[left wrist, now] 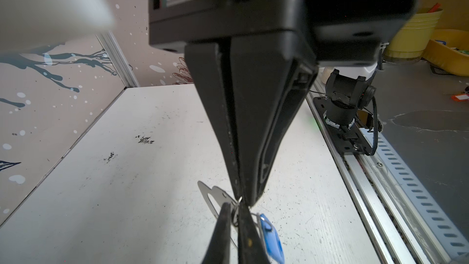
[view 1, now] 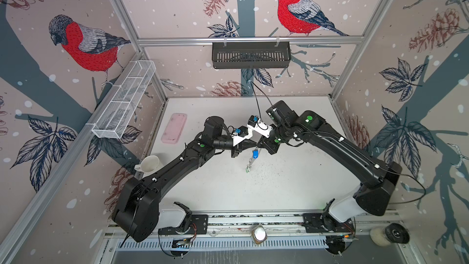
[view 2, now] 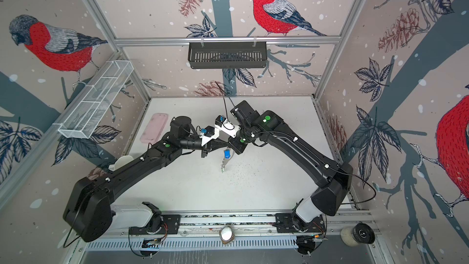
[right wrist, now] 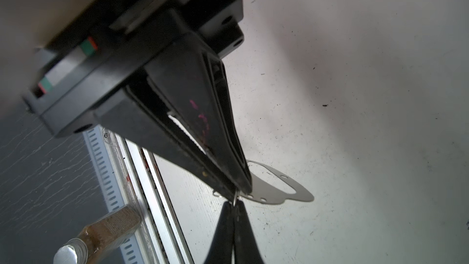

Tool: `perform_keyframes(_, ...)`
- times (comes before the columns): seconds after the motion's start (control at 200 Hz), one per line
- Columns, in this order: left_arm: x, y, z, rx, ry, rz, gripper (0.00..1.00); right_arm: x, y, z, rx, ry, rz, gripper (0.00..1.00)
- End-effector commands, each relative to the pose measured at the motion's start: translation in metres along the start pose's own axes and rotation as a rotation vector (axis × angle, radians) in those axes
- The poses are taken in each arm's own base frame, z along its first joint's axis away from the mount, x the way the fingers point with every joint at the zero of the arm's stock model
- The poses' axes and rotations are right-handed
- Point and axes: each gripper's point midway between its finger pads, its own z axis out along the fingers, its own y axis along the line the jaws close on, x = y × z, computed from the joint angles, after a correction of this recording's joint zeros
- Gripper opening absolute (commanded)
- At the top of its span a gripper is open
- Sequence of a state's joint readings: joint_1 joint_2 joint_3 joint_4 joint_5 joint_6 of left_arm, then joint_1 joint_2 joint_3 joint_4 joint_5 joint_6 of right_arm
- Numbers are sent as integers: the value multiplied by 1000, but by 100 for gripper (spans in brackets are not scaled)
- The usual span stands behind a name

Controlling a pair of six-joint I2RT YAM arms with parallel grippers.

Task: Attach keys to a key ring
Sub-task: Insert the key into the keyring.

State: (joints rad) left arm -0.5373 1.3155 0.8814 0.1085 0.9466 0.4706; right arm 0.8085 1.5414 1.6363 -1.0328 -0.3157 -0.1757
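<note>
Both arms meet tip to tip above the middle of the white table. The key ring [right wrist: 279,191], a thin grey plate with an oval cutout, hangs in the air between them and also shows in the left wrist view [left wrist: 212,195]. My left gripper [left wrist: 234,206] [view 1: 253,144] is shut on the plate's holed edge. My right gripper [right wrist: 234,205] [view 1: 260,145] is shut on a small wire ring [right wrist: 236,197] at that edge. A blue-tagged key [view 1: 255,153] [view 2: 226,153] [left wrist: 271,237] dangles below the grippers. Under it hangs a silver key [view 1: 250,161] with a green tip [view 1: 247,170].
A pink oblong case [view 1: 174,128] lies at the back left of the table, and a white cup [view 1: 149,164] lies by the left arm. A white wire basket [view 1: 124,100] hangs on the left wall, a black basket [view 1: 251,55] on the back wall. The arms' rail [view 1: 253,220] runs along the front.
</note>
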Motion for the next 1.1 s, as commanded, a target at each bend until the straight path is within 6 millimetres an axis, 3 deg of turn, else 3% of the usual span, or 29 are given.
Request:
perform_keyframes(0.0,-4,-8,-2,44,-15,-9,5,-21,3,-4,-11,-85,-50,0)
perform_keyframes(0.075,-4,-9,-2,44,-18,-7,0,-22,2,-4,-6,-87,-48,0)
perform_keyframes(0.325,-7,-6,-3,15,-33,-5,0,-28,-1,-6,2,-110,-43,0)
perform_keyframes(0.625,-18,1,-8,-54,-102,17,0,-38,-23,-19,54,-176,13,0)
perform_keyframes(0.92,-27,10,-8,-79,-153,-1,0,-44,-36,-35,94,-250,50,28)
perform_keyframes(1.096,-35,16,-9,-104,-183,-5,0,-48,-49,-57,146,-335,77,29)
